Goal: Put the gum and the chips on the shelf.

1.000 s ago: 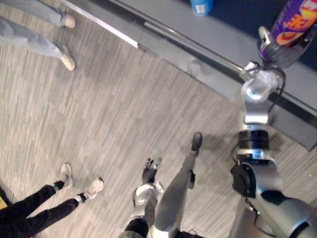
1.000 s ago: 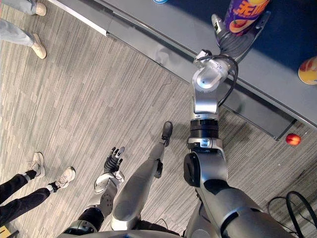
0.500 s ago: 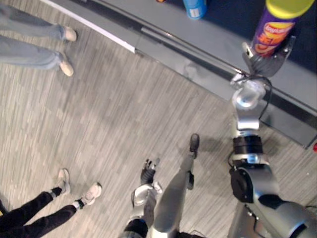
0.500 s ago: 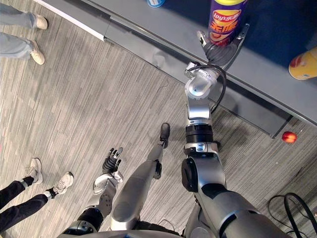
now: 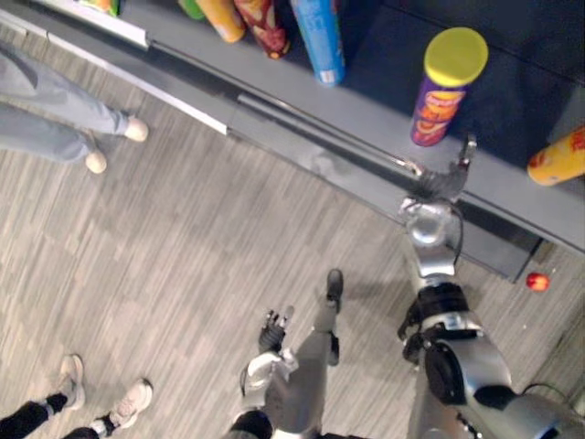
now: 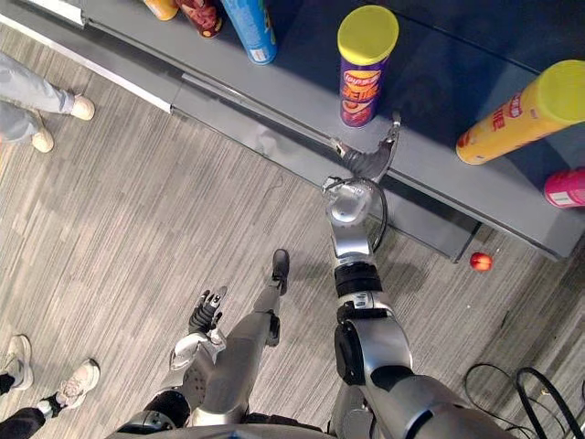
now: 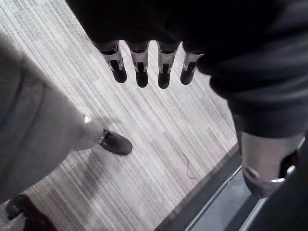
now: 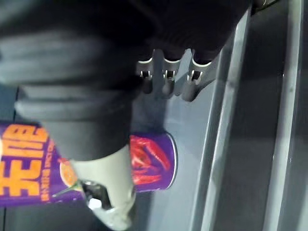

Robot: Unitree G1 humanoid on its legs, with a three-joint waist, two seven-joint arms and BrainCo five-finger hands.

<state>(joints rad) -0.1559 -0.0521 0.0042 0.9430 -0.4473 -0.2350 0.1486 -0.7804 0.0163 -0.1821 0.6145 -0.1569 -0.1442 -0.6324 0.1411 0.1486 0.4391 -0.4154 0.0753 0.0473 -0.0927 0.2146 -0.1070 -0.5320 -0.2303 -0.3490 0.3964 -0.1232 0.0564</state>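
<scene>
Prob. a shop or mock-retail demo space: long low grey shelf w/ tall snack tubes stood along it, e.g. purple can, blue can, yellow can. Grey striped floor; bystanders' legs at the edge.

Chip cans on the grey shelf

Right hand: silver dark-tipped fingers held straight over the flat grey shelf board, nothing in them, clear of the can. Purple cylindrical chips can with orange print stands base-down on that board. Silver thumb crosses in front of it; can't tell if they touch.
</scene>
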